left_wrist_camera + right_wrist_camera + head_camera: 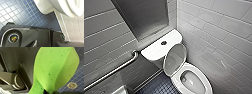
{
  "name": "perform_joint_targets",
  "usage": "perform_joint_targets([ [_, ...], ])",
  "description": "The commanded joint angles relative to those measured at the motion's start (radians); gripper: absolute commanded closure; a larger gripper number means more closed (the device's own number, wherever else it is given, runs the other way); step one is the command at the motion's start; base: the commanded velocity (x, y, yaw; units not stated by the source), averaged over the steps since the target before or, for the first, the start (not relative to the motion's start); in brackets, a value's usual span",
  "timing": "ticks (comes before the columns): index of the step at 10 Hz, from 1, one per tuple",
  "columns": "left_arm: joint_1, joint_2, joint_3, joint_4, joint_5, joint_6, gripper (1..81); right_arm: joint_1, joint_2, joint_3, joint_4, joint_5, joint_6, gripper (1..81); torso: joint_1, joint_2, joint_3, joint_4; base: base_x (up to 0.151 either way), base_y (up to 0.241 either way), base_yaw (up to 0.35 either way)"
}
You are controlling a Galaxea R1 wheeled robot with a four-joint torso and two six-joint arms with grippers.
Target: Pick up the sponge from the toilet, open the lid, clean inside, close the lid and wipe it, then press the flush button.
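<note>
The white toilet [194, 80] stands in the corner with its lid [175, 58] raised and leaning back toward the tank. The oval bowl and seat lie uncovered. The dark round flush button [163, 43] sits in the middle of the tank top. In the right wrist view the bright green sponge [53, 69] looms large, folded and pinched at its narrow end, with my right gripper [45, 91] shut on it above the floor. In the left wrist view the toilet's outer bowl [50, 6] shows from low down. My left gripper is open and holds nothing.
A steel grab bar [116, 70] runs along the left wall below a grey metal panel [144, 17]. White tiled wall [216, 32] closes in the toilet's right side. The floor is small blue tiles [18, 12], with a round drain [72, 85] set into it.
</note>
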Motion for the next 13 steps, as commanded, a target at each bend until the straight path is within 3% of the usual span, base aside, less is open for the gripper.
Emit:
perform_joint_targets([
  [1, -0.156, -0.045, 0.076, -0.011, 0.045, -0.142, 1.0, -0.043, 0.0, 0.001, 0.022, -0.077, -0.008, 81.1, 0.0, 0.0, 0.021, 0.0, 0.0, 0.0, 0.0],
  [2, -0.208, -0.048, 0.079, -0.009, 0.045, -0.194, 1.0, -0.045, 0.015, -0.022, 0.025, -0.079, -0.008, 81.1, 0.0, 0.0, 0.074, 0.0, 0.0, 0.0, 0.0],
  [4, -0.31, -0.062, 0.09, -0.009, 0.045, -0.284, 1.0, -0.048, 0.026, -0.038, 0.025, -0.079, -0.007, 81.1, 0.0, 0.0, 0.127, 0.0, 0.0, 0.0, 0.0],
  [5, -0.345, -0.071, 0.096, -0.009, 0.045, -0.323, 1.0, -0.048, 0.024, -0.036, 0.025, -0.079, -0.007, 81.1, 0.0, 0.0, 0.06, 0.0, 0.0, 0.0, 0.0],
  [8, -0.446, -0.085, 0.056, -0.011, 0.042, -0.465, 1.0, -0.048, 0.021, -0.019, 0.025, -0.077, -0.007, 81.1, -0.001, 0.0, 0.111, 0.0, 0.0, 0.0, 0.0],
  [13, -0.572, -0.074, -0.039, -0.009, -0.016, -0.681, 1.0, -0.054, 0.021, 0.042, 0.014, -0.077, -0.01, 81.1, -0.002, 0.0, 0.111, 0.0, 0.0, 0.0, 0.0],
])
